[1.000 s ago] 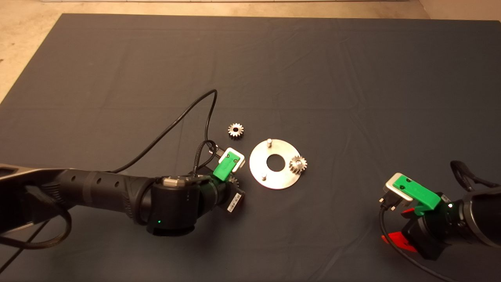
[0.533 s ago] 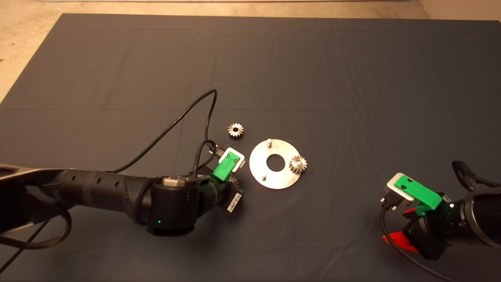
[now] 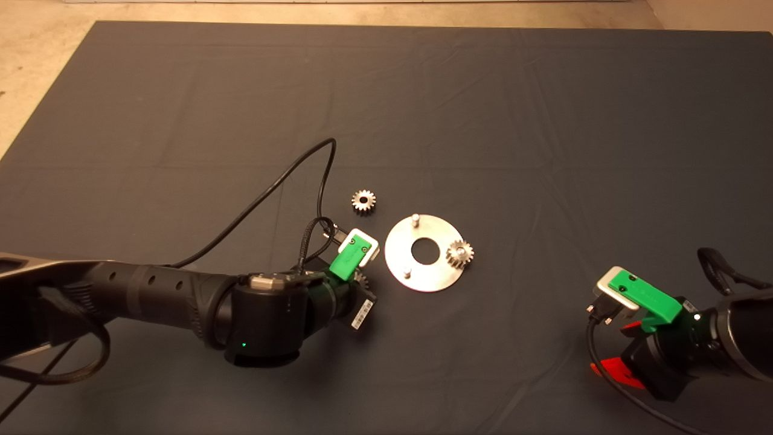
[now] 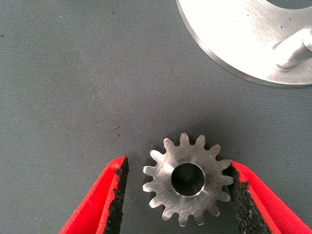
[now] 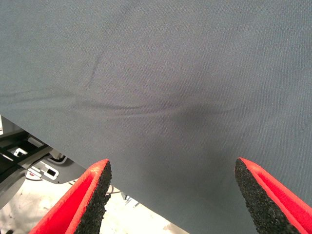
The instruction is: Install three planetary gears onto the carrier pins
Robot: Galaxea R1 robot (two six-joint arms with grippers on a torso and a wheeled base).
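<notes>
Left gripper [image 4: 176, 195] down low over the mat [image 3: 181, 90], spread open around a loose gear [image 4: 187, 178] lying flat; one pad [image 4: 240, 200] touching or nearly touching the teeth, the other pad [image 4: 117, 192] a bit off, so not clamped yet. Barely any change over the last second in the head view, just a tiny settle of the wrist, arm parked in the same spot. Looks like final lining-up before the squeeze, not a lift. Just past the gear, the disc [image 3: 398, 241] edge with one bare pin [image 4: 292, 52] close by, probably the target. On the disc: one gear [image 3: 460, 253] already seated on its pin, two pins bare, the near one [image 3: 407, 273] and the far one [image 3: 415, 219]. Third gear [image 3: 363, 200] loose on the mat to the left of the disc, toward the back. So roughly one of three done. Right gripper [image 5: 170, 195] idle at the lower right, part open, holding nothing.
</notes>
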